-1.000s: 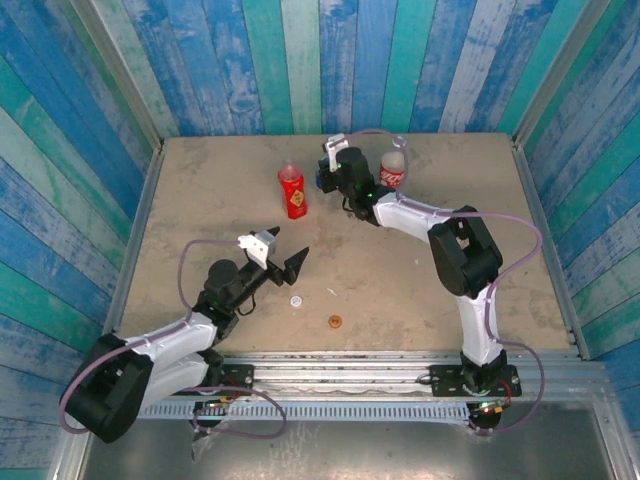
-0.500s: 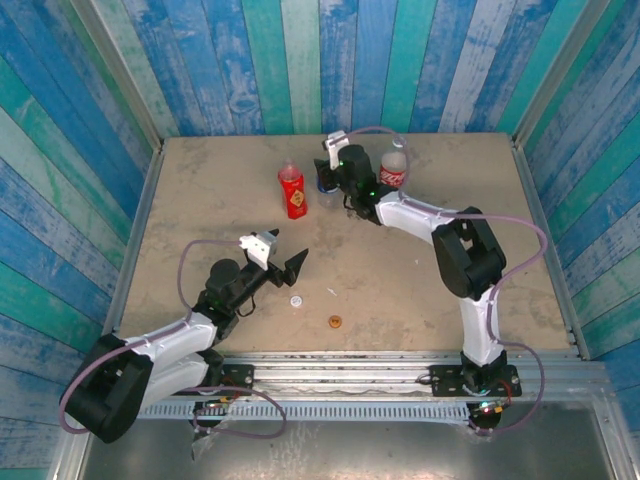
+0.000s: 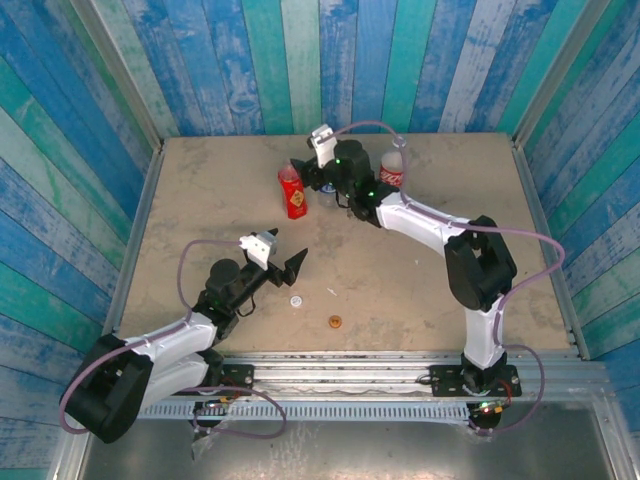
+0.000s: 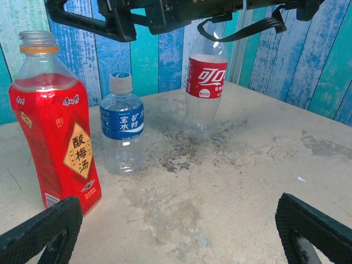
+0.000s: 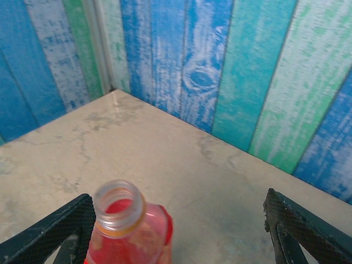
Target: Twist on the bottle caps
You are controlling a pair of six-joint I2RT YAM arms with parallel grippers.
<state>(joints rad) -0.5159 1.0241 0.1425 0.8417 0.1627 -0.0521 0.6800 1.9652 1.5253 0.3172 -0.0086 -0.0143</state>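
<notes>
Shows the right gripper (image 5: 177, 199) newly swung left, off the blue-label bottle (image 4: 122, 132), to hover over the red-and-yellow bottle (image 3: 293, 196).

Finds its fingers (image 5: 49, 236) spread wide either side of that bottle's open mouth, holding nothing. Leaves the blue-label bottle just right of it, capped and probably done. Places the white cap (image 3: 296, 300) and orange cap (image 3: 335, 321) well apart from it on the near side, beside the left gripper (image 3: 283, 252), likewise spread and empty.

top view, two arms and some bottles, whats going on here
Two robot arms are capping bottles. The right gripper hangs open, empty, above the uncapped red-wrapped bottle. The left gripper is open near the white cap and orange cap lying on the table. The blue-label bottle is already capped.
</notes>
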